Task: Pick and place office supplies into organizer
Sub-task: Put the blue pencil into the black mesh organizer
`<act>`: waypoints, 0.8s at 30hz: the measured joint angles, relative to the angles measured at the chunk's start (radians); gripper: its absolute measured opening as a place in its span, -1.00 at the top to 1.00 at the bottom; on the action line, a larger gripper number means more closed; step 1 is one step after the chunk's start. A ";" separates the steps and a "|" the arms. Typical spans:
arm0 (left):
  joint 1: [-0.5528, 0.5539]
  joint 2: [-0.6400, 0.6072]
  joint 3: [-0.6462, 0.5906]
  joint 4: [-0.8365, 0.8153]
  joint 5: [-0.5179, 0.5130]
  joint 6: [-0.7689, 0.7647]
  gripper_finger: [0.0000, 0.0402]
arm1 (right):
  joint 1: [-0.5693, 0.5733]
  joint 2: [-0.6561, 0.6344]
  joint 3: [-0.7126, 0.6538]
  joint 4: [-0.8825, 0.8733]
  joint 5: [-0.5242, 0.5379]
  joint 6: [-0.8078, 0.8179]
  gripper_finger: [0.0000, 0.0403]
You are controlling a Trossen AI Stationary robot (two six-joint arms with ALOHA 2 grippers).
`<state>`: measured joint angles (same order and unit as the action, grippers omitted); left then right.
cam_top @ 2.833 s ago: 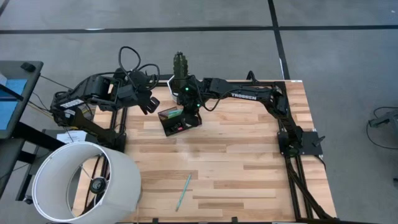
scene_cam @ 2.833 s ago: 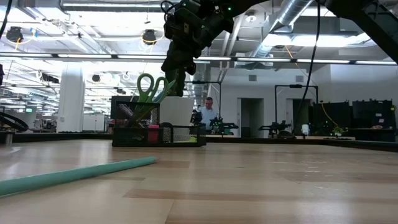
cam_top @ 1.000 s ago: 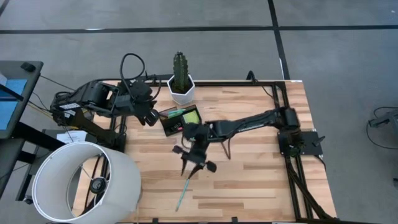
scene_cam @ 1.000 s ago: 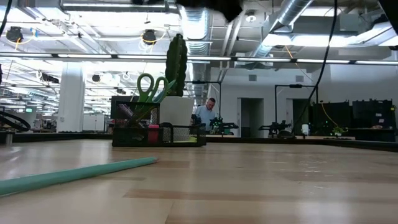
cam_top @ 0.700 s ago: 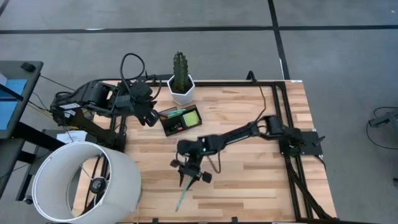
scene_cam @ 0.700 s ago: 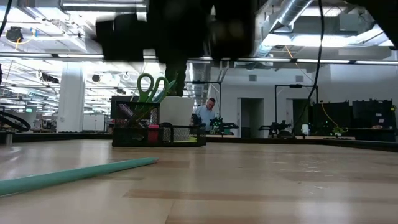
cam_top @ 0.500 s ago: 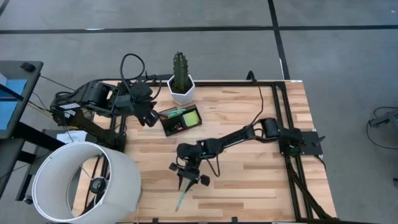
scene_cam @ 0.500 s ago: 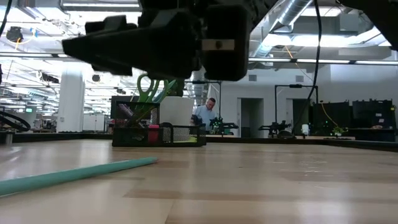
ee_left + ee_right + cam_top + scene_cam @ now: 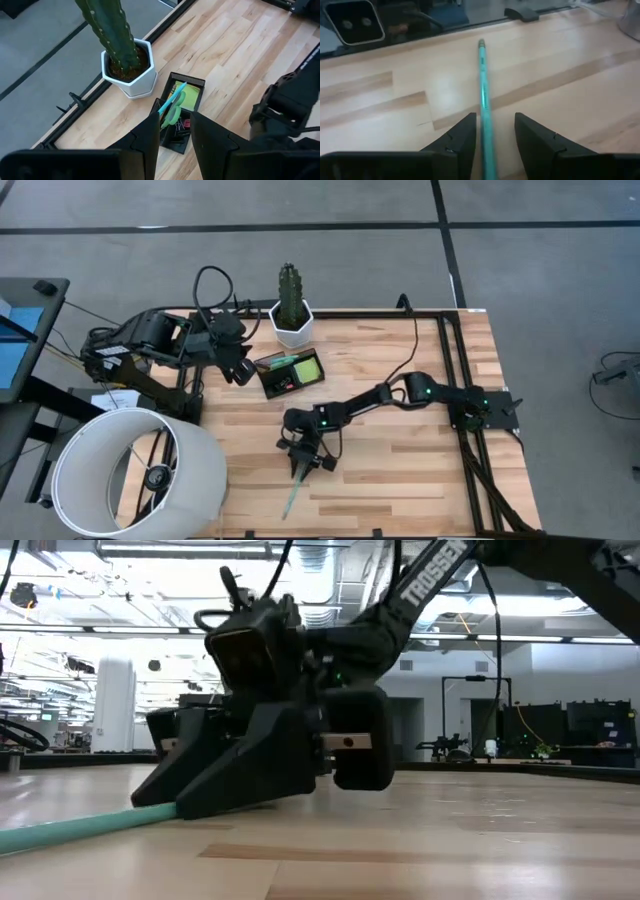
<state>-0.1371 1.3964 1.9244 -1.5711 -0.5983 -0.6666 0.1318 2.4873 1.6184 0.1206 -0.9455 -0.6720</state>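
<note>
Since a second ago my right pincer [image 9: 299, 470] has travelled from beside the organizer [image 9: 290, 373] down to the teal pen [image 9: 292, 496] near the front of the wooden tabletop [image 9: 400, 470]; its fingers [image 9: 465, 137] now stand apart, straddling the pen's upper end and low over the wood, not yet clamped on it. The pen itself lies flat and loose, well apart from the organizer. Organizer: black tray at the back of the tabletop, just beside the white hexagonal cactus pot [image 9: 291, 326], holding green-handled scissors [image 9: 172, 109], a lime-green sticky-note pad [image 9: 306, 367] and black binder clips [image 9: 179, 131]. My left pincer [image 9: 238, 365] hangs just left of the organizer, fingers [image 9: 150, 135] apart, holding nothing.
</note>
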 joint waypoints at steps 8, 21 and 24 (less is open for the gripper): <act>0.000 0.000 0.000 0.000 -0.001 0.006 0.49 | -0.006 0.049 0.002 0.006 -0.013 -0.018 0.41; 0.000 0.000 0.000 0.000 -0.005 -0.008 0.49 | -0.006 0.069 0.002 0.031 -0.024 0.030 0.90; 0.000 0.000 0.000 0.000 -0.009 -0.008 0.49 | -0.011 0.050 -0.007 0.103 -0.078 0.175 0.88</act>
<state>-0.1371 1.3964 1.9244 -1.5711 -0.6071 -0.6750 0.1213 2.5377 1.6116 0.2232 -1.0234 -0.4974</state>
